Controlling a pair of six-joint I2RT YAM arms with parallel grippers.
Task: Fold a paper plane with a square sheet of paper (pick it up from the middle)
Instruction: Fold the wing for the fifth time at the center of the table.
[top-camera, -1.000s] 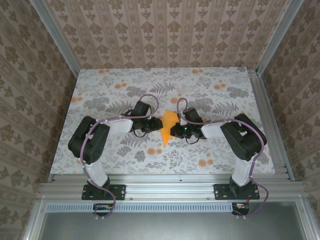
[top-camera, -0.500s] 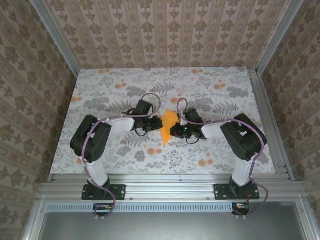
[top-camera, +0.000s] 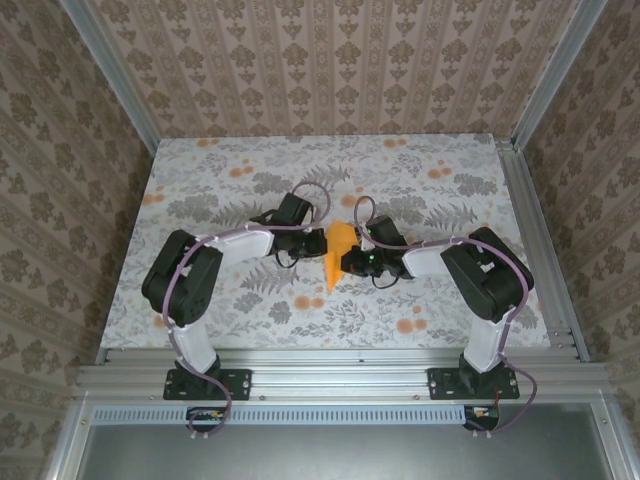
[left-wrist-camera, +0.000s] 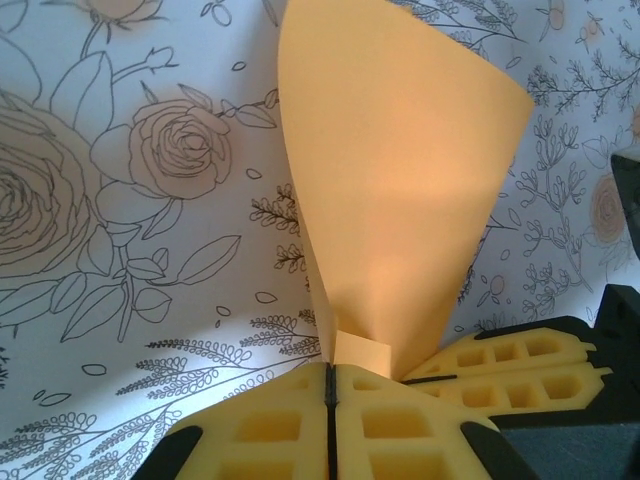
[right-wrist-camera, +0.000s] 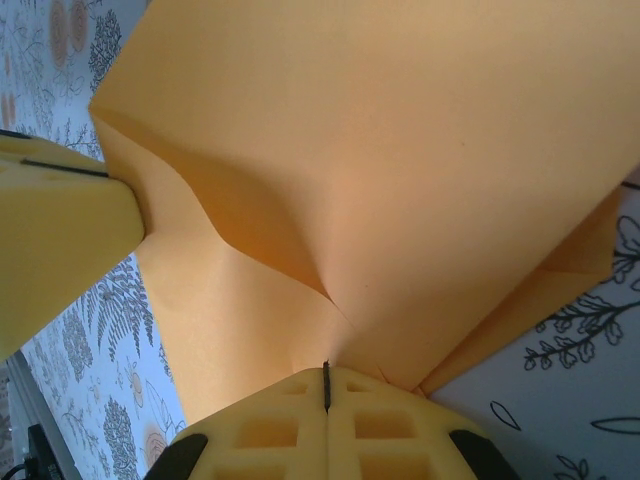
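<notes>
The orange paper (top-camera: 338, 252), a creased pointed shape, hangs between both grippers over the middle of the table. My left gripper (top-camera: 320, 241) is shut on its left edge. In the left wrist view the pads (left-wrist-camera: 329, 375) are pressed together on a folded corner, and the paper (left-wrist-camera: 400, 170) fans out above them. My right gripper (top-camera: 349, 261) is shut on the right side. In the right wrist view the paper (right-wrist-camera: 400, 170) creases down into the closed pads (right-wrist-camera: 325, 377). The left gripper's finger (right-wrist-camera: 60, 240) pinches the paper at the left there.
The table (top-camera: 200, 190) carries a grey leaf print with small orange flower spots (top-camera: 405, 325). Aluminium rails (top-camera: 535, 240) and patterned walls enclose it. The right gripper's fingers (left-wrist-camera: 530, 360) sit close beside the left ones.
My left gripper has moved only slightly. The paper now looks narrower from above. The right arm has stayed put.
</notes>
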